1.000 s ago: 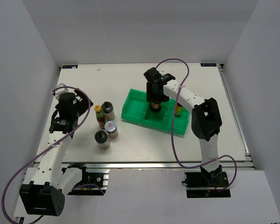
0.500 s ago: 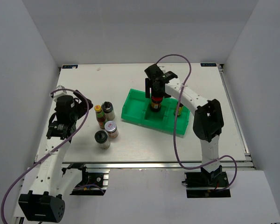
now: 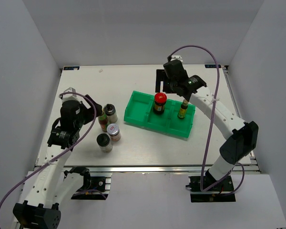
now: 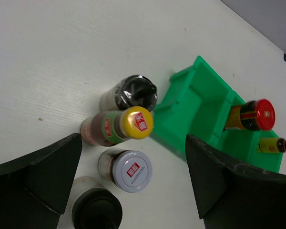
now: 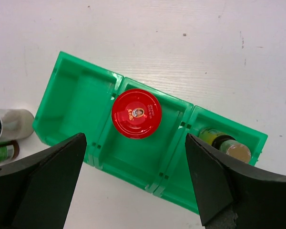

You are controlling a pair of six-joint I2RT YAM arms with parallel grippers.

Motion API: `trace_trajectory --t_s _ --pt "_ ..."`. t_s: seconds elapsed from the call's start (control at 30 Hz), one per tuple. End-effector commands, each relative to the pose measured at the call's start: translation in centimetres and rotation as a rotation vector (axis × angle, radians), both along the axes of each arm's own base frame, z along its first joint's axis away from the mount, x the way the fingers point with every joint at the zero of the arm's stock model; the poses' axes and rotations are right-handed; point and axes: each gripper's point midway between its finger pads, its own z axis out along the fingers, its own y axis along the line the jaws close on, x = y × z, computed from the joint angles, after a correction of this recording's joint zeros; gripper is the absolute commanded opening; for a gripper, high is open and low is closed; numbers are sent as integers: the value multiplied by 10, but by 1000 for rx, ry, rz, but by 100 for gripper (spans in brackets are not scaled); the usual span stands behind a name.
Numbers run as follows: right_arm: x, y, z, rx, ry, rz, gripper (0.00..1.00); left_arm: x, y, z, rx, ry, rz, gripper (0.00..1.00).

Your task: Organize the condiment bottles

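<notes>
The red-lidded jar (image 3: 159, 102) stands in the middle compartment of the green tray (image 3: 133, 106); a slim sauce bottle (image 3: 182, 110) stands in the right one. My right gripper (image 3: 162, 85) hovers open and empty above the tray; its wrist view shows the jar (image 5: 136, 113) and the bottle (image 5: 229, 145) between wide fingers. Left of the tray stand a yellow-capped slim bottle (image 3: 102, 119), a black-capped shaker (image 3: 109, 111), a silver-lidded jar (image 3: 114, 131) and another black-capped shaker (image 3: 103, 141). My left gripper (image 3: 95, 109) is open and empty above this group (image 4: 133, 121).
The tray's left compartment (image 5: 78, 102) holds nothing. The table's back edge lies behind the tray and white walls close both sides. A purple cable loops over the right arm (image 3: 214, 102).
My right gripper has let go of the red-lidded jar in the middle compartment and lifted up and back. My left gripper has moved right, over the group of bottles.
</notes>
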Motion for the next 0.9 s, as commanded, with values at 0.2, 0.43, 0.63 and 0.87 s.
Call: trace_trajectory --t_s 0.2,0.43,0.63,0.87 --pt "-17 5 -11 17 -11 93 89 -1 -33 -4 174 53 -116 98" --pt "-26 0 -27 0 11 103 89 6 -22 -24 226 137 -31 98" --pt "-29 -2 -37 -7 23 108 89 21 -29 -36 237 125 -49 98" --pt "-35 -12 -44 -26 20 93 89 34 -30 -53 306 107 -82 89"
